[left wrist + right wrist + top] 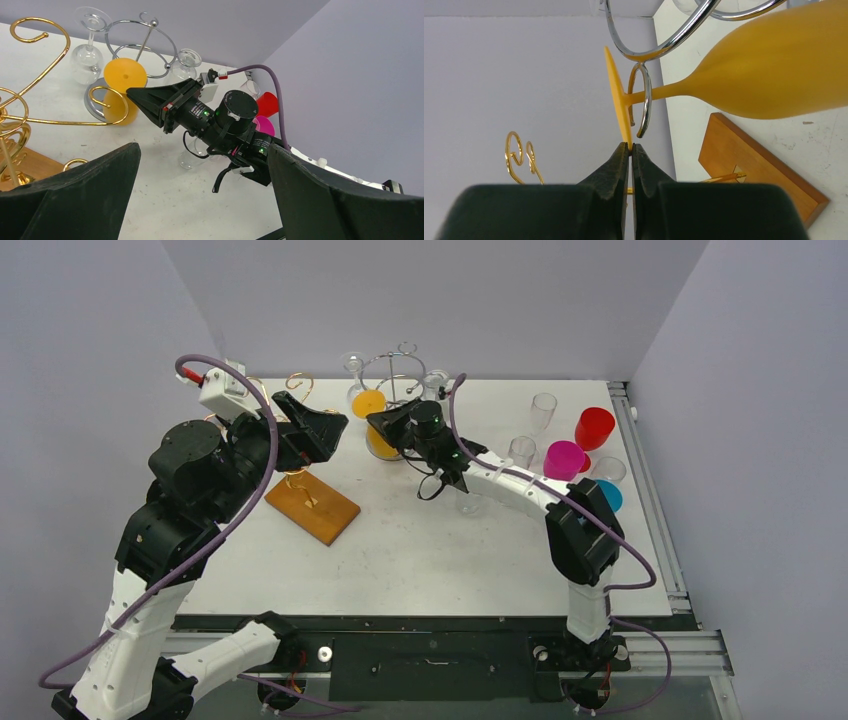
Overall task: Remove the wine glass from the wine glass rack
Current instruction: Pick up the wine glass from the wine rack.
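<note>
An orange wine glass hangs upside down by its stem in a hook of the chrome wine glass rack. Its flat foot sticks out beyond the hook. My right gripper is shut on the rim of that foot. From above, the right gripper reaches in from the right to the orange wine glass on the chrome rack. My left gripper hovers open just left of it, holding nothing. In the left wrist view its fingers frame the right arm.
A gold wire rack on a wooden base stands left of centre. Clear wine glasses hang on the chrome rack. Red, pink and blue cups and clear cups stand at the right.
</note>
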`<state>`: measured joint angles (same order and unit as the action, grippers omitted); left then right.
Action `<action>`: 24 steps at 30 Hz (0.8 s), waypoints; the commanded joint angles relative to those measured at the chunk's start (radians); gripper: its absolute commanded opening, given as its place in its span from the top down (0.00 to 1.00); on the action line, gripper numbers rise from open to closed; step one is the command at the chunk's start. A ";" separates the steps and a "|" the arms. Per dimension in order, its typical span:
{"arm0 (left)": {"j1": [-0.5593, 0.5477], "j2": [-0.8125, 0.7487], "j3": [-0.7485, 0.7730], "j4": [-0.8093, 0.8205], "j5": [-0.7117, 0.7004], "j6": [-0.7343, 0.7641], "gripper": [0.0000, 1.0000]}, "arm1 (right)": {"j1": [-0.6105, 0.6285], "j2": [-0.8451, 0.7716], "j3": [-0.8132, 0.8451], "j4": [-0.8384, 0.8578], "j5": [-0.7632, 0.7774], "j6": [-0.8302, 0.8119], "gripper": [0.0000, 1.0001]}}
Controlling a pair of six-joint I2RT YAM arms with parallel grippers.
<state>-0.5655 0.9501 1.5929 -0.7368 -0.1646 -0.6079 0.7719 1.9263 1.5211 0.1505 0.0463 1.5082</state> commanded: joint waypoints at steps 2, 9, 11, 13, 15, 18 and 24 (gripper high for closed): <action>0.007 -0.004 -0.006 0.058 0.015 -0.007 0.04 | -0.009 -0.091 -0.023 0.068 -0.001 -0.013 1.00; 0.007 -0.001 -0.008 0.062 0.018 -0.009 0.04 | -0.012 -0.107 -0.039 0.072 -0.003 -0.016 1.00; 0.007 0.000 -0.008 0.063 0.019 -0.010 0.04 | -0.012 -0.110 -0.042 0.072 -0.005 -0.017 1.00; 0.007 0.002 -0.008 0.062 0.019 -0.011 0.04 | -0.013 -0.115 -0.048 0.075 -0.010 -0.014 1.00; 0.007 0.003 -0.008 0.064 0.020 -0.014 0.04 | -0.013 -0.118 -0.055 0.080 -0.017 -0.012 1.00; 0.007 0.005 -0.008 0.067 0.023 -0.016 0.04 | -0.013 -0.128 -0.071 0.089 -0.027 -0.010 1.00; 0.007 0.007 -0.013 0.072 0.026 -0.022 0.04 | -0.015 -0.146 -0.093 0.105 -0.037 -0.017 1.00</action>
<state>-0.5655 0.9577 1.5826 -0.7216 -0.1516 -0.6220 0.7654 1.8599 1.4334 0.1837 0.0193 1.5043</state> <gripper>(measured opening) 0.964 0.007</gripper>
